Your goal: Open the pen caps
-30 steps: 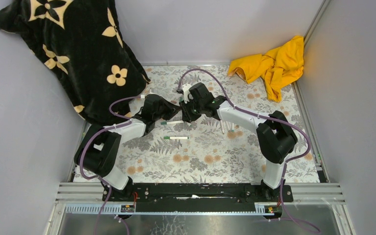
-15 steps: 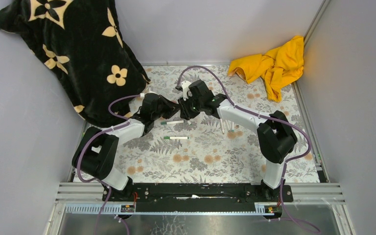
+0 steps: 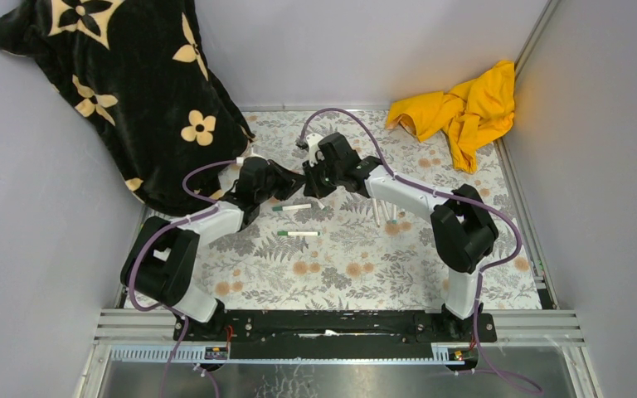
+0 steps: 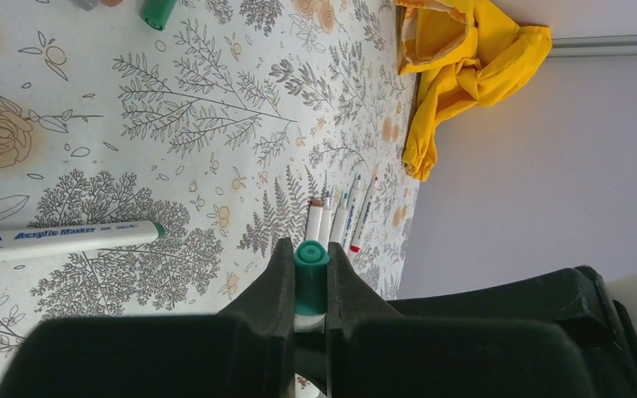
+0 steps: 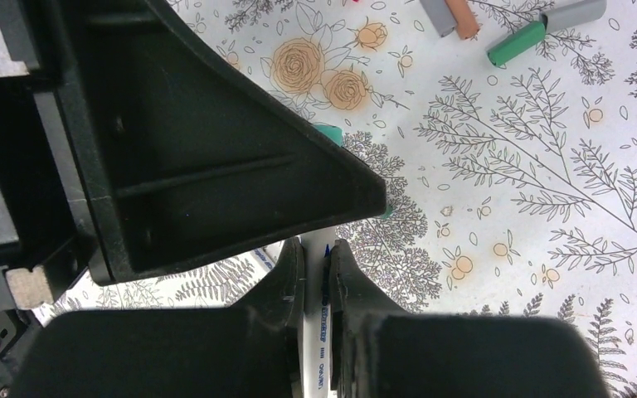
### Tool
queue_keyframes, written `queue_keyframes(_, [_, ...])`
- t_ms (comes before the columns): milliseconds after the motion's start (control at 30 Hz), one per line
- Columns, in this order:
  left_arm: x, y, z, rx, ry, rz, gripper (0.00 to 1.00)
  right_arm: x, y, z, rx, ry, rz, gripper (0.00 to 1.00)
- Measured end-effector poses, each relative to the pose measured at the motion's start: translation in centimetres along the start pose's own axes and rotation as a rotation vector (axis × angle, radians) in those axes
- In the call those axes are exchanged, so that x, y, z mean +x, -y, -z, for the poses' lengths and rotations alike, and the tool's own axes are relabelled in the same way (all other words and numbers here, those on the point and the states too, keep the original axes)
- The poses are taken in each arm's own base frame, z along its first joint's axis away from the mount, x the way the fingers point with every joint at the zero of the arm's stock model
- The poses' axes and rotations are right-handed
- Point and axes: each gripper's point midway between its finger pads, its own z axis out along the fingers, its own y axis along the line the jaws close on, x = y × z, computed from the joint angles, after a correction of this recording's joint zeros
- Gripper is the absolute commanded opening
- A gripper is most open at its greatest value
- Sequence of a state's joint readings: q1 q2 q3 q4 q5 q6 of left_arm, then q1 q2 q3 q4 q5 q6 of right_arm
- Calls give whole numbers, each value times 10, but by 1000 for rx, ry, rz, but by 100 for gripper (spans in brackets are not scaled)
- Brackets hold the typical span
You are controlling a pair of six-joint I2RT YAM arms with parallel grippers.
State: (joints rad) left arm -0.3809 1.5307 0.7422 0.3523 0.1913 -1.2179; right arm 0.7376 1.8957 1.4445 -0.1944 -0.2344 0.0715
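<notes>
So the green cap (image 4: 311, 278) is pinched tight between the fingers of the left gripper (image 4: 309, 249). It's up off the counter (image 4: 174, 149), roughly mid-counter toward the back. Its long axis runs across the fingers, closed end facing the wrist camera. There's a bit of white showing right behind it.

The right gripper (image 5: 319, 257) is closed narrow on the white pen barrel (image 5: 321, 319), which also runs across its fingers and heads toward the left gripper. From the top camera the two grippers sit nose to nose, and the pen runs more or less front-back between them. Can't tell if the cap is still seated on the barrel, the left gripper blocks that.

A few loose caps (image 5: 516, 43) lie on the floral counter nearby. There are also two capped pens (image 3: 299, 234) lying crosswise and a bunch of white barrels (image 4: 340, 220) side by side. A yellow cloth (image 3: 460, 104) sits back right and a black flowered blanket (image 3: 133, 83) back left.
</notes>
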Motion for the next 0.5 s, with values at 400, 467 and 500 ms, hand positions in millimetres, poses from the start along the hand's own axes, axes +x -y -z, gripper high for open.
queue_keyframes(400, [-33, -12, -22, 12, -90, 15, 0, 28, 16, -2, 25, 10, -29, 0])
queue_keyframes(467, [-69, -17, -23, 6, -17, 24, 0, 61, 17, 7, 30, -67, -47, 0])
queue_keyframes(500, [-81, -19, -23, 2, 7, 26, 0, 75, 17, 11, 33, -100, -56, 0])
